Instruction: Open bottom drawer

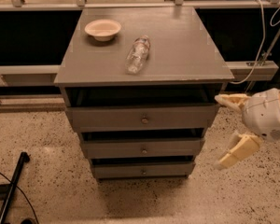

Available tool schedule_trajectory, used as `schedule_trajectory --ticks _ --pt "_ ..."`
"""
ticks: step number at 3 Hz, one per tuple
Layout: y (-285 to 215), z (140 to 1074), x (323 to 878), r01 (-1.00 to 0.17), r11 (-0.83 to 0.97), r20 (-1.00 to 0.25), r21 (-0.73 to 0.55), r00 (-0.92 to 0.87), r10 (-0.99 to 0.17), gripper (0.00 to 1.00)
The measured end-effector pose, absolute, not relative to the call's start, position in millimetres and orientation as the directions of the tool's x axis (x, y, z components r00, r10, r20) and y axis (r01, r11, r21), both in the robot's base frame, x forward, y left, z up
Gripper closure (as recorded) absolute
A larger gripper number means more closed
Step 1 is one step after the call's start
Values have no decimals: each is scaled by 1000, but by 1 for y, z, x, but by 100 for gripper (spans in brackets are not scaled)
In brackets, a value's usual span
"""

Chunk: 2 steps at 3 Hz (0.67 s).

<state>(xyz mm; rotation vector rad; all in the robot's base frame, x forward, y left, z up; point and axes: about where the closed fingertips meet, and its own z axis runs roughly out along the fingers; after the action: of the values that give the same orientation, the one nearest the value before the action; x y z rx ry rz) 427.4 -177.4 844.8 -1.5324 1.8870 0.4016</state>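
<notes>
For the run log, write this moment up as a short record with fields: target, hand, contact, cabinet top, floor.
target: bottom drawer, lowest and narrowest front, round knob mid-front
hand: off the right end of the middle drawer, fingers spread, holding nothing
contact: none; hand is apart from the bottom drawer, up and to its right
cabinet top: bowl upright at back left; clear bottle lying on its side near the middle
floor: speckled; black pole at lower left
</notes>
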Motion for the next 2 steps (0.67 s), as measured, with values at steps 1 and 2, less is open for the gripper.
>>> schedule_trajectory --ticks 1,2 --pt "-177 812 424 -943 280 -711 -177 -74 -699 0" --pt "-183 735 443 -928 297 -761 -223 -25 -648 0"
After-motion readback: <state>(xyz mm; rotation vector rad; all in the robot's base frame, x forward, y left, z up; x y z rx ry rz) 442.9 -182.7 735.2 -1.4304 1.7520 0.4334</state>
